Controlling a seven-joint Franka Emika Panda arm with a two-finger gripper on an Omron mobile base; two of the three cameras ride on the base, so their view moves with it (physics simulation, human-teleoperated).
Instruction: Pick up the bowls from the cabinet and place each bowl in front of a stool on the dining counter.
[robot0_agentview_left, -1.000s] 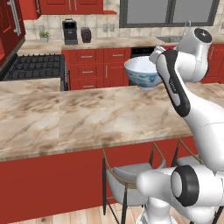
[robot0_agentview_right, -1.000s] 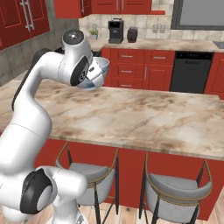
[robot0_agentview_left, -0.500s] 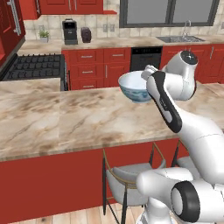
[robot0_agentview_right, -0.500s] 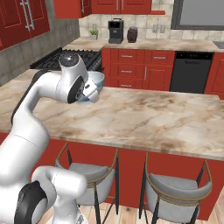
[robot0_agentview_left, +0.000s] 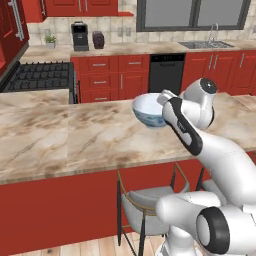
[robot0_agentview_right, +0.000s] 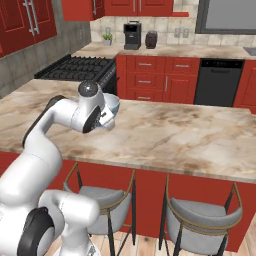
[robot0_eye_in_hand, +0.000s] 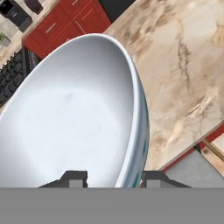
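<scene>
Since a moment ago the arm has swung the bowl (robot0_agentview_left: 149, 110) leftward and lower, from beside the dishwasher's line down toward the marble top; the kitchen behind has not shifted.

The claw (robot0_eye_in_hand: 111, 178) grips the bowl's rim, one finger inside the basin and one outside, jaws narrow on the wall. Below the claw lies the counter (robot0_agentview_left: 75, 140), bare and veined beige-brown, with nothing on it near the bowl. Beneath the counter's near edge, under the claw, stands a grey-seated stool (robot0_agentview_right: 102, 197); a second stool (robot0_agentview_right: 197, 225) sits well off to one side. Far beyond the claw a stove (robot0_agentview_left: 40, 75), a black dishwasher (robot0_agentview_left: 166, 72), a coffee machine (robot0_agentview_left: 79, 36) and a small potted plant (robot0_agentview_left: 50, 40) line the back wall, all well apart from the arm.

The bowl is deep and round, plain white inside, with blue patterning around the outside. It hangs tilted just above the counter, and I cannot tell whether it touches
</scene>
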